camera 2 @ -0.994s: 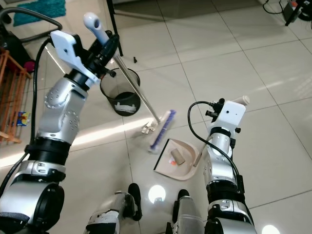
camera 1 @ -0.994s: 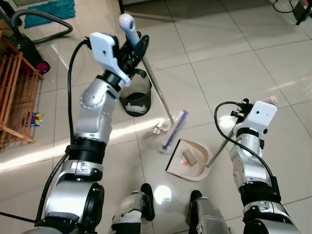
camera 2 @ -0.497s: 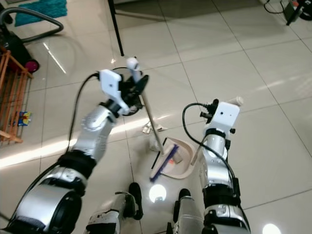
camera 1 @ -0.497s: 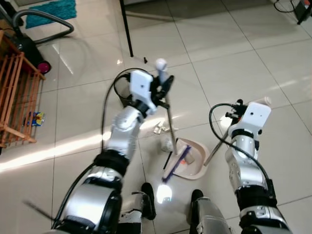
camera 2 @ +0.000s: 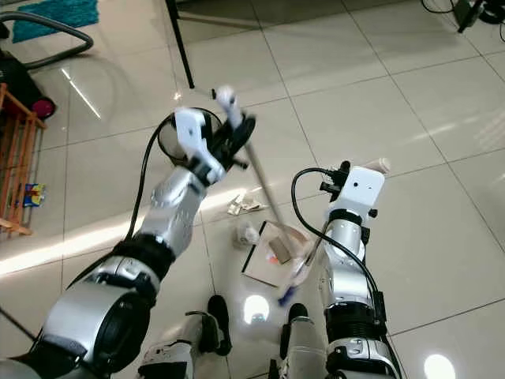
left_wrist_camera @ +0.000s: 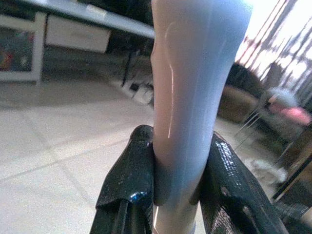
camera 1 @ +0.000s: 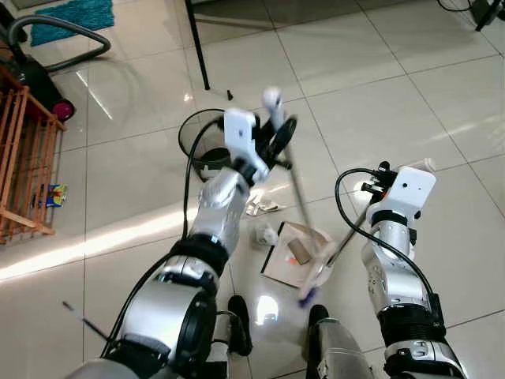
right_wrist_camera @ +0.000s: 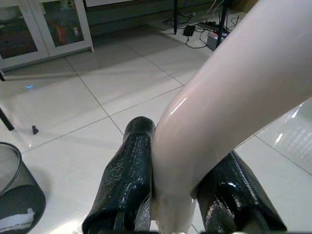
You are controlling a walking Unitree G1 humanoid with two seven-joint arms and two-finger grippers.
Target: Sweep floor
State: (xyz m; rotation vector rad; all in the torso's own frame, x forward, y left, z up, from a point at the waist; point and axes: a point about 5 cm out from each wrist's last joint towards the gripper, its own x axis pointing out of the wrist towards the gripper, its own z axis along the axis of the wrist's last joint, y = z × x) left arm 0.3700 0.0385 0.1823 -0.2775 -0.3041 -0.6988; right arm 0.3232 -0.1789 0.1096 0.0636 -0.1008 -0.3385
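My left gripper point(camera 1: 278, 136) is shut on the pale grey broom handle point(left_wrist_camera: 190, 97), its black fingers point(left_wrist_camera: 130, 187) pressed against either side. The broom shaft slants down across the cream dustpan point(camera 1: 278, 267), and the blue brush point(camera 1: 307, 295) sits at the pan's near right corner. A brown cardboard tube point(camera 1: 298, 251) lies in the pan. My right gripper point(camera 1: 392, 172) is shut on the cream dustpan handle point(right_wrist_camera: 219, 107), which slopes down to the pan. Crumpled paper point(camera 1: 263, 208) and a small white piece point(camera 1: 265, 234) lie on the tiles left of the pan.
A black mesh bin point(camera 1: 201, 150) stands just behind my left arm. A wooden rack point(camera 1: 24, 150) is at the left, with a vacuum cleaner point(camera 1: 35, 75) and a teal rug point(camera 1: 63, 16) behind it. A black table leg point(camera 1: 197, 43) rises at the back. My feet point(camera 1: 237, 316) are below the pan.
The brush has swept from behind the dustpan toward me and across it to its near right corner. My left arm has moved to the right and back toward me, and lowered. The right arm has barely moved.
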